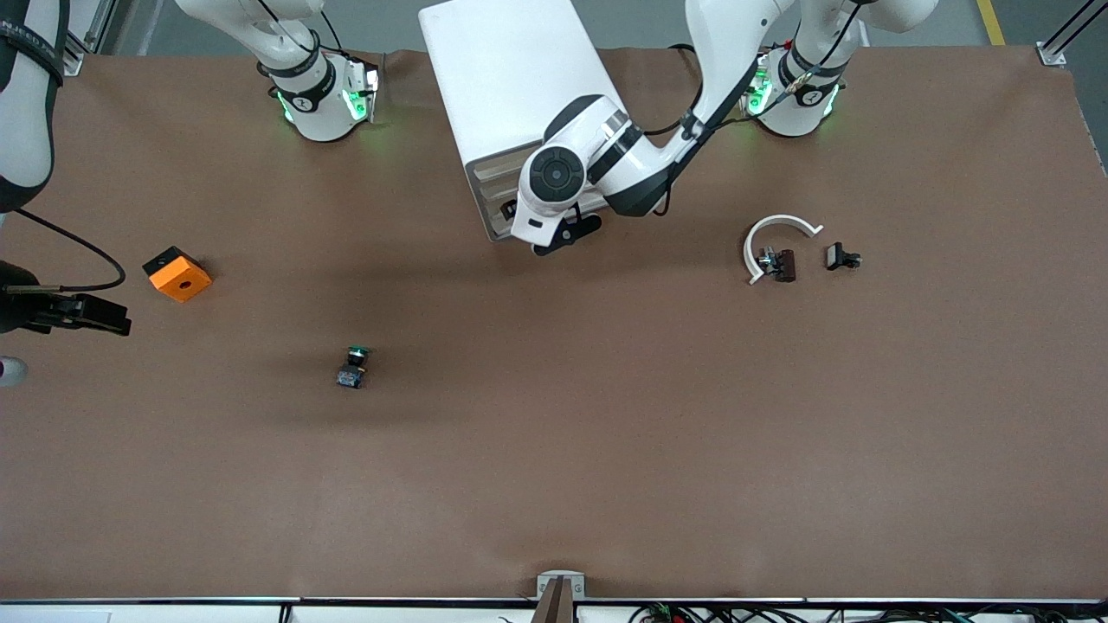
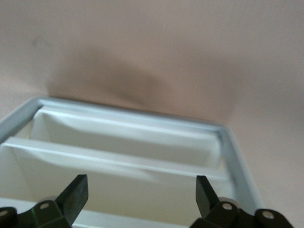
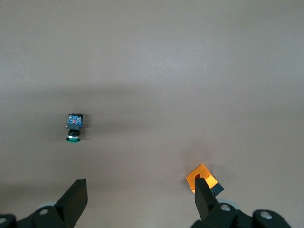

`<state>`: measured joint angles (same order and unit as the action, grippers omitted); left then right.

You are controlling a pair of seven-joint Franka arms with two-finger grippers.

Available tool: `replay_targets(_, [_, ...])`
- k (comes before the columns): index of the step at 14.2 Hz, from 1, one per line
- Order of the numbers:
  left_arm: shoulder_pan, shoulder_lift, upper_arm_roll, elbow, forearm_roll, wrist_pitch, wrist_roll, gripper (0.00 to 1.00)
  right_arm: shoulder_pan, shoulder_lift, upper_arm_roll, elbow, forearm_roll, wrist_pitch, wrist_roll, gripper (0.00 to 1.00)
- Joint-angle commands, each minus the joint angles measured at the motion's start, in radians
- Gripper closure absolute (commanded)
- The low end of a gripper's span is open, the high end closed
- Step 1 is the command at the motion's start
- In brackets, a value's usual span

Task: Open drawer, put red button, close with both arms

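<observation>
The left pincer (image 2: 141,194) hung spread wide at the front of the white cabinet (image 1: 511,95), holding nothing. In the left wrist view its two black fingers (image 2: 76,192) framed a shallow white drawer (image 2: 128,142) with pale cream walls (I could not tell which of the cabinet's drawers it was, nor how far out it stood). The left arm (image 1: 606,160) reached in from its base and covered much of the cabinet's front in the front view.

The right pincer (image 1: 91,316) waited open and empty over the right arm's end of the worktop (image 1: 606,450), beside an orange block (image 1: 177,273) with a hole in its top. A green-capped button (image 1: 352,367) lay on its side nearer the front camera than that block.

Toward the left arm's end sat a curved white piece (image 1: 770,238), a small dark part (image 1: 779,264) touching it, and another small black part (image 1: 841,257) just beside. No red cap could be made out on any of them.
</observation>
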<state>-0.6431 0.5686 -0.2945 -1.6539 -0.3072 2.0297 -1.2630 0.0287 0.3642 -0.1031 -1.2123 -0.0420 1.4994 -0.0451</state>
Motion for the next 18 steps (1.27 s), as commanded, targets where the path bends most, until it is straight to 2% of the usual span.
replay_targets(1, [0.083, -0.013, 0.035, 0.060, 0.034, -0.032, -0.001, 0.00, -0.032, -0.037, 0.019, -0.007, -0.001, -0.059, -0.001, 0.00])
replay_targets(3, [0.149, -0.018, 0.035, 0.091, 0.121, -0.037, -0.001, 0.00, -0.039, -0.051, 0.020, -0.004, 0.014, -0.062, 0.002, 0.00])
replay_targets(4, [0.176, -0.029, 0.035, 0.094, 0.160, -0.039, -0.001, 0.00, -0.039, -0.066, 0.022, -0.006, 0.040, -0.062, 0.013, 0.00])
replay_targets(8, [0.298, -0.058, 0.035, 0.097, 0.327, -0.042, 0.010, 0.00, -0.039, -0.093, 0.023, -0.025, 0.056, -0.117, 0.030, 0.00])
replay_targets(12, [0.387, -0.104, 0.034, 0.101, 0.443, -0.155, 0.137, 0.00, -0.033, -0.160, 0.023, -0.046, 0.062, -0.116, 0.028, 0.00])
replay_targets(18, [0.539, -0.232, 0.024, 0.091, 0.455, -0.215, 0.474, 0.00, -0.026, -0.249, 0.026, -0.130, 0.060, -0.117, 0.028, 0.00])
